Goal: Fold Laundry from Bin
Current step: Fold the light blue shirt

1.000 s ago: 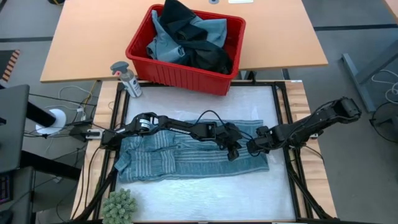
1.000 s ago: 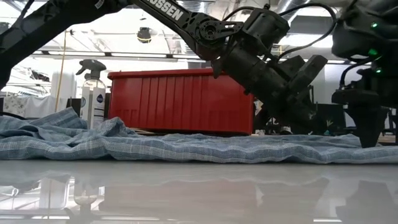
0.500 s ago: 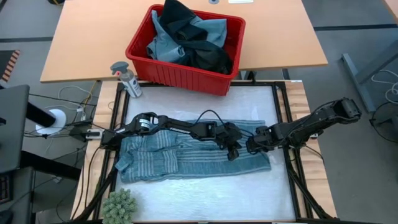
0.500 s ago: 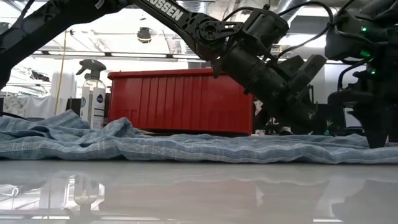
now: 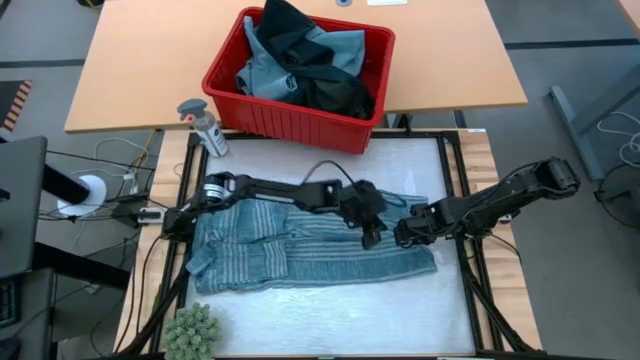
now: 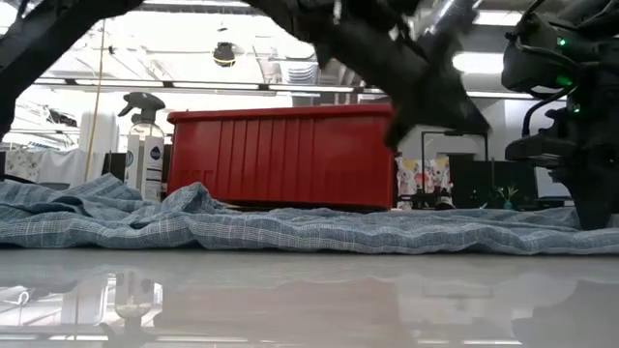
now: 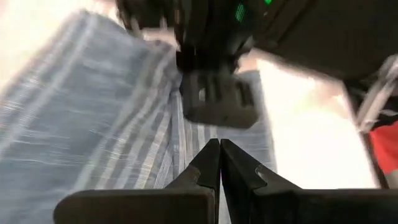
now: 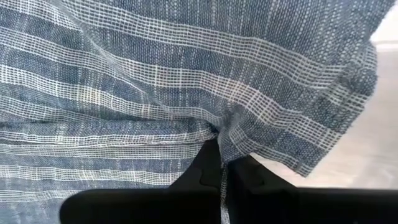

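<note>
Striped garment point(image 5: 300, 248) flat on table; right claw point(image 5: 403, 233) clamped on its edge.

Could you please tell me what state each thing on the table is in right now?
Striped garment: spread flat on the table.
Bin: upright, still holding laundry.
Right gripper: shut on the striped garment's edge.
Left gripper: shut, empty, above the cloth.
Spray bottle: standing upright.

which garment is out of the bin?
The grey-blue striped garment, spread flat on the table in front of the red bin. The light blue garment and black garment are heaped inside the bin.
</note>
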`<state>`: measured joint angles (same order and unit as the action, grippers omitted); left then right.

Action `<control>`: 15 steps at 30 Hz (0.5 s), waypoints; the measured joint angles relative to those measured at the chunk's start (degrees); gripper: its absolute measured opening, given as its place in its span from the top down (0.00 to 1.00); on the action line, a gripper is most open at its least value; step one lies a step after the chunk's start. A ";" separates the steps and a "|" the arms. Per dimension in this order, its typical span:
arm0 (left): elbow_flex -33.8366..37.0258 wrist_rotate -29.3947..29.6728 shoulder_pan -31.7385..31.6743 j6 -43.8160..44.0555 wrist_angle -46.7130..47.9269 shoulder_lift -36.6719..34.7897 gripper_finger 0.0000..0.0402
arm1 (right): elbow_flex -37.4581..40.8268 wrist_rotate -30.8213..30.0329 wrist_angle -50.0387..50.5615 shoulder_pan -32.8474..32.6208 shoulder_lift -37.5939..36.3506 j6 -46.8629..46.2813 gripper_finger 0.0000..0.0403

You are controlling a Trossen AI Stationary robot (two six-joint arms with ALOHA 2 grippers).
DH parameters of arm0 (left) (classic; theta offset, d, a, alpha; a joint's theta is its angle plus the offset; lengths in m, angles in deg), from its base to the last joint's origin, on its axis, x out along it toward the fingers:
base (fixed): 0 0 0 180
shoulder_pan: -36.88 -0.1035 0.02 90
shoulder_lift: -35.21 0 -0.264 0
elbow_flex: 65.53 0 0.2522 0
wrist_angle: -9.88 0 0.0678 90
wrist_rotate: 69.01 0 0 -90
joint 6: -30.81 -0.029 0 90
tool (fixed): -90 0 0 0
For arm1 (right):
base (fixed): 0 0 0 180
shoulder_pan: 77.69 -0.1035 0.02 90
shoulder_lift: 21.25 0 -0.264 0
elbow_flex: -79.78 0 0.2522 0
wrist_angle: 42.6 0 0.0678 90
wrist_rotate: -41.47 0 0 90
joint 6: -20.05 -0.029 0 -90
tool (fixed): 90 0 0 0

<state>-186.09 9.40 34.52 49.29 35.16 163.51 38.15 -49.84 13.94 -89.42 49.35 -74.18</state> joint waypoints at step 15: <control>-0.05 13.08 2.71 -3.04 26.71 -28.91 1.00 | -12.36 -5.57 6.40 0.26 0.11 4.26 0.94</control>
<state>-186.14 22.48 37.23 46.25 61.87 134.60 25.79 -55.41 20.34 -89.16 49.46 -69.92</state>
